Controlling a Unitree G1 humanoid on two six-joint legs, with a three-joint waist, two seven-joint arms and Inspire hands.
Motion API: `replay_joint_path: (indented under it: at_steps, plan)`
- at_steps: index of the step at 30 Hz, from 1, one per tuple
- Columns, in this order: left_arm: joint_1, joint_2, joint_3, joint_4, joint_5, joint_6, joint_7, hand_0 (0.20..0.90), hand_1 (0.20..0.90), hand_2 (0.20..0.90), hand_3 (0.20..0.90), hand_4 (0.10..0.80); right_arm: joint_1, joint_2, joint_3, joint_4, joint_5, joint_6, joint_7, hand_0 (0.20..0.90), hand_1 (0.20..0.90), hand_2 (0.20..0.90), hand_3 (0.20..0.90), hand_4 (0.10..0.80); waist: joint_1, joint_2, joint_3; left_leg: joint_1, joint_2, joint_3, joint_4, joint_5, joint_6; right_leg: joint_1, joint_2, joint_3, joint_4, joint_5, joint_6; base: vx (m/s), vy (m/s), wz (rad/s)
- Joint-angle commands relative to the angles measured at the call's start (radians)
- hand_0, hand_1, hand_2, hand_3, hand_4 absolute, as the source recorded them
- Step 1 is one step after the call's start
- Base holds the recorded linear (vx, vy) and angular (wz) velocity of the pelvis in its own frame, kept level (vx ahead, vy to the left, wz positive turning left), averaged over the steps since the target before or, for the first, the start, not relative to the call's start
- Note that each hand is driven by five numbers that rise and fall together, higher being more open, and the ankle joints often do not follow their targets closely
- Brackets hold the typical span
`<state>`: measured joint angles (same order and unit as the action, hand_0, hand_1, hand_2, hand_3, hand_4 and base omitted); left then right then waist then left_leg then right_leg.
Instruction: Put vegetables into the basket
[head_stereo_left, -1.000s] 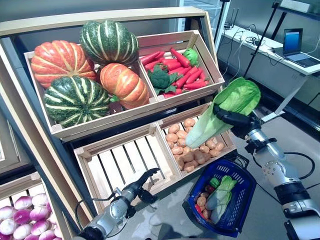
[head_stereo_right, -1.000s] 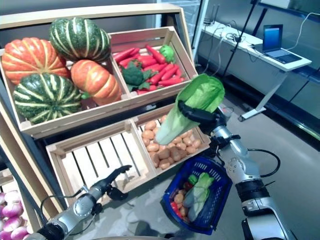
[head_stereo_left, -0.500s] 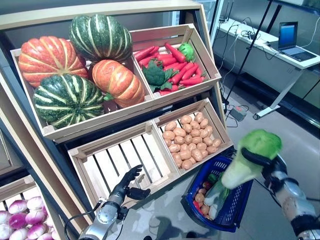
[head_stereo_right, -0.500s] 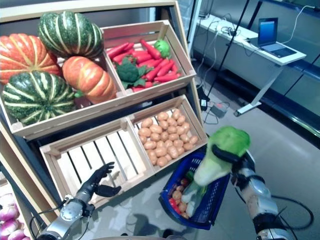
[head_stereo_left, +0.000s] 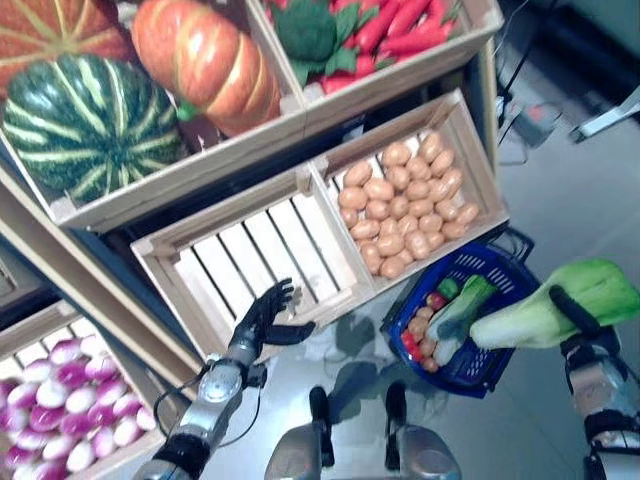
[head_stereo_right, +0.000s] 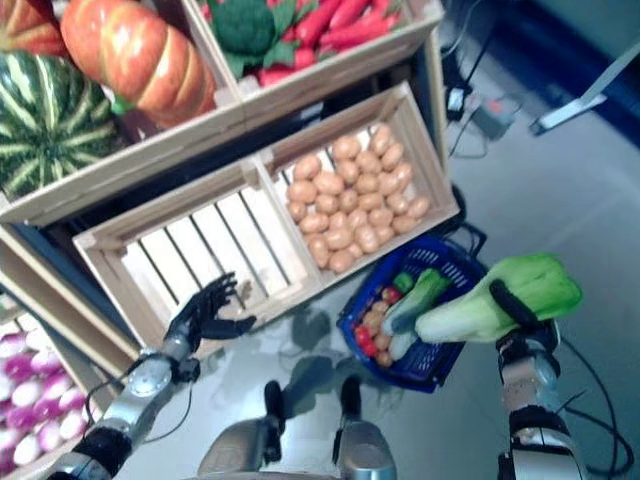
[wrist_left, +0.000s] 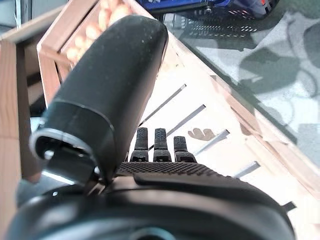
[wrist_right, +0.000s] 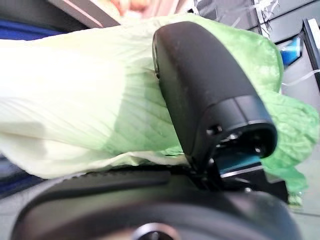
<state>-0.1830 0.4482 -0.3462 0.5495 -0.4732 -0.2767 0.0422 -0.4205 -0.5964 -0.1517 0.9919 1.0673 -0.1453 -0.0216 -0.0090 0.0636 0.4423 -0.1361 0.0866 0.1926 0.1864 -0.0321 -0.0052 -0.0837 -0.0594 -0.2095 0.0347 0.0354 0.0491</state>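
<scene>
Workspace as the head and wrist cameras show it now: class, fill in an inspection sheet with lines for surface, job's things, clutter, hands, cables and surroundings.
Surface: grey floor in front of a wooden produce stand.
Job's things: blue basket on the floor below the potato crate, already holding mixed vegetables; cabbage held over the basket's right rim, pale stem end pointing toward the basket.
Clutter: nothing seen.
Hands: right hand curled round the cabbage; left hand open, fingers straight, at the front of the empty slatted crate, holding nothing.
Cables: some on the floor with a power strip, beyond the stand at upper right, apart from the robot's own.
Surroundings: pumpkins, red peppers and broccoli in the upper crates; purple onions lower left.
</scene>
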Motion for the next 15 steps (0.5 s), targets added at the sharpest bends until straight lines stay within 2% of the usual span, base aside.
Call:
replay_joint_path:
  at_steps: [1, 3, 8, 12, 15]
  plan:
    - [-0.028, -0.012, -0.011, -0.137, -0.087, -0.112, 0.01, 0.9, 0.9, 0.9, 0.9, 0.8, -0.092, -0.143, -0.021, -0.009, 0.004, -0.141, -0.029, 0.3, 0.3, 0.3, 0.3, 0.4, 0.008, -0.009, 0.003, -0.168, 0.019, -0.026, 0.361, -0.207, -0.009, -0.128, -0.063, -0.074, 0.393, -0.226, -0.09, -0.217, -0.01, 0.03]
    - [-0.029, -0.011, -0.015, -0.16, -0.092, -0.117, 0.01, 0.9, 0.9, 0.9, 0.9, 0.8, -0.109, -0.152, -0.022, -0.003, 0.001, -0.135, -0.034, 0.3, 0.3, 0.3, 0.3, 0.4, 0.009, -0.004, 0.013, -0.214, 0.018, -0.037, 0.422, -0.234, 0.0, -0.174, -0.072, -0.076, 0.46, -0.248, -0.097, -0.167, -0.001, 0.14]
    - [-0.04, 0.016, -0.035, -0.26, -0.121, -0.147, 0.02, 0.9, 0.9, 0.9, 0.9, 0.8, -0.187, -0.183, -0.016, 0.029, -0.014, -0.122, -0.048, 0.3, 0.3, 0.3, 0.3, 0.4, 0.023, 0.015, 0.053, -0.368, -0.013, -0.078, 0.631, -0.319, 0.048, -0.335, -0.126, -0.064, 0.693, -0.309, -0.106, -0.15, 0.028, 0.13]
    - [-0.063, 0.023, -0.058, -0.289, -0.123, -0.154, 0.051, 0.9, 0.9, 0.9, 0.9, 0.8, -0.25, -0.187, 0.006, 0.043, -0.013, -0.134, -0.041, 0.3, 0.3, 0.3, 0.3, 0.4, 0.021, 0.027, 0.069, -0.493, -0.018, -0.075, 0.779, -0.364, 0.074, -0.481, -0.159, -0.041, 0.863, -0.353, -0.112, -0.113, -0.001, 0.08]
    - [-0.076, 0.028, -0.073, -0.302, -0.125, -0.158, 0.065, 0.9, 0.9, 0.9, 0.9, 0.8, -0.287, -0.195, 0.018, 0.047, -0.022, -0.14, -0.053, 0.3, 0.3, 0.3, 0.3, 0.4, 0.02, 0.031, 0.072, -0.536, -0.02, -0.067, 0.825, -0.379, 0.081, -0.539, -0.171, -0.024, 0.924, -0.37, -0.111, -0.062, -0.014, -0.01]
